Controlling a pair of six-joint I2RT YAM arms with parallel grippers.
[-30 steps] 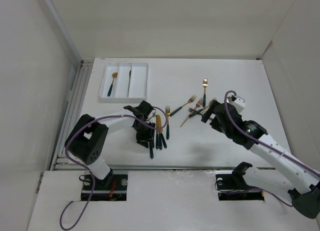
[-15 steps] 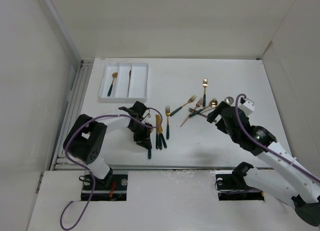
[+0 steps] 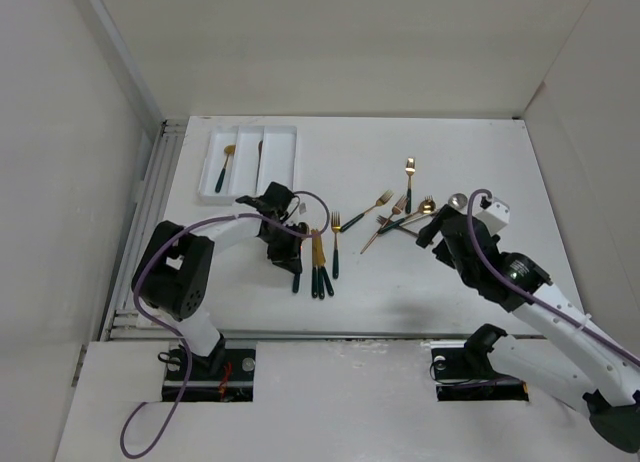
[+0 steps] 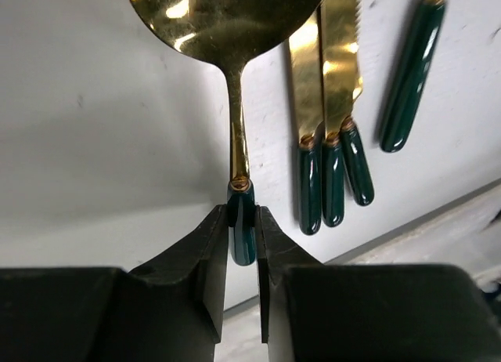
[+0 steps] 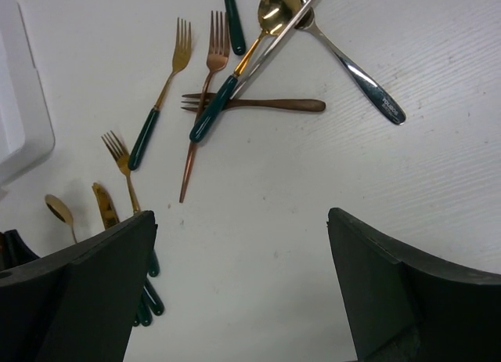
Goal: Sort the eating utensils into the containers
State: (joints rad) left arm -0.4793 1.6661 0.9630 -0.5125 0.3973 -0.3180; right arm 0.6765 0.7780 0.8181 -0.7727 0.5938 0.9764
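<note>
Here, left gripper (image 4: pixel 242 238) clamped gold spoon (image 4: pixel 232 33) by green handle; right gripper (image 5: pixel 241 287) fingers stood wide apart near copper fork (image 5: pixel 262 105).

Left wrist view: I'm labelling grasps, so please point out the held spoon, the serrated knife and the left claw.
spoon (image 4: pixel 237 119), left wrist view, gold neck.
serrated knife (image 4: pixel 342 64), left wrist view, gold blade.
left claw (image 4: pixel 243 219), left wrist view, midway between fingertips shut on the spoon's handle.
</note>
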